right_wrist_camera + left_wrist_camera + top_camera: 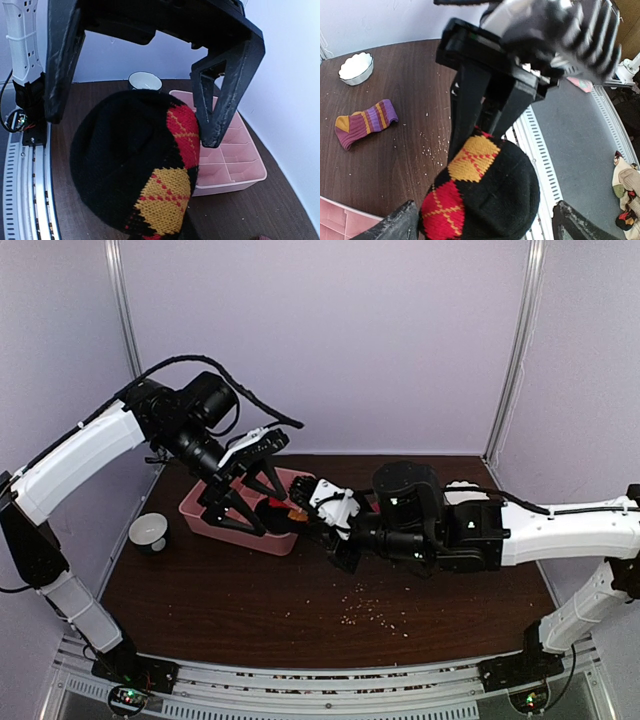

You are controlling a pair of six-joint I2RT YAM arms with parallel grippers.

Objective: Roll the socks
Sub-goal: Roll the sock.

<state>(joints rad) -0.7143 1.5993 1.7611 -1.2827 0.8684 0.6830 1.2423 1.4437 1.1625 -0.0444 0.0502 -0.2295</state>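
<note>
Step in hand: the right end effector is clamped on a rolled sock, aloft by the tray. The left end effector stands apart, straddling it. Probably a handover: left must close squarely before right lets go.

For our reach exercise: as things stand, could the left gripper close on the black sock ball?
Probably yes: the left gripper is open with a finger on each side of the sock ball, nothing between. The right gripper holds it.
</note>
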